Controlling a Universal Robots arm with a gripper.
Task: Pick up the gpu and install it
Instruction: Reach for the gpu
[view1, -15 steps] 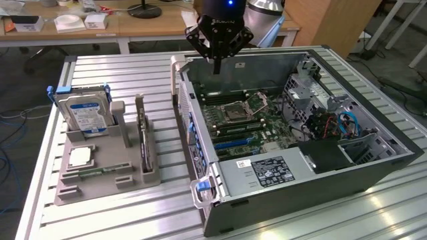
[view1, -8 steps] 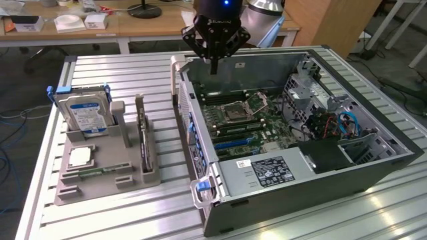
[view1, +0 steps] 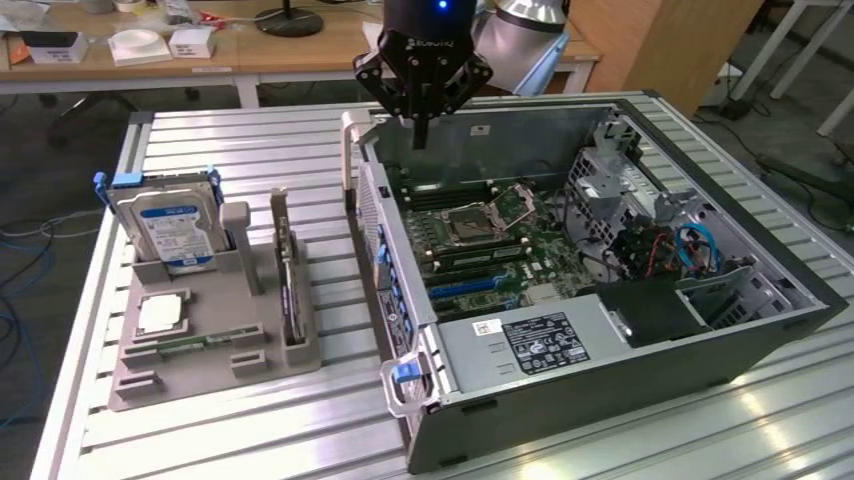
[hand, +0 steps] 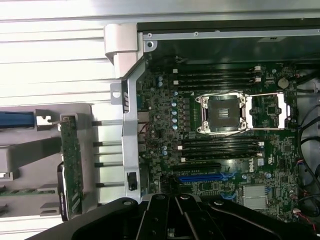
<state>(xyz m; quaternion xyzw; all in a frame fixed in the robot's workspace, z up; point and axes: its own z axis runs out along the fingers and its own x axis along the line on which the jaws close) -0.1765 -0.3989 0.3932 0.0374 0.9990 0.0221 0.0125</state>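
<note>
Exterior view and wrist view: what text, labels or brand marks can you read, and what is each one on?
Nothing reads clearly enough to quote.
Pale lettering on the gripper body: blurred.
Blue-white label on the hard drive: print too small.
Label on the power supply: print too small.
White print on the motherboard: too blurred.

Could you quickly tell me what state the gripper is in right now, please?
Gripper: shut, holding nothing, above the open computer case; the gpu stands in the grey holder.
</note>
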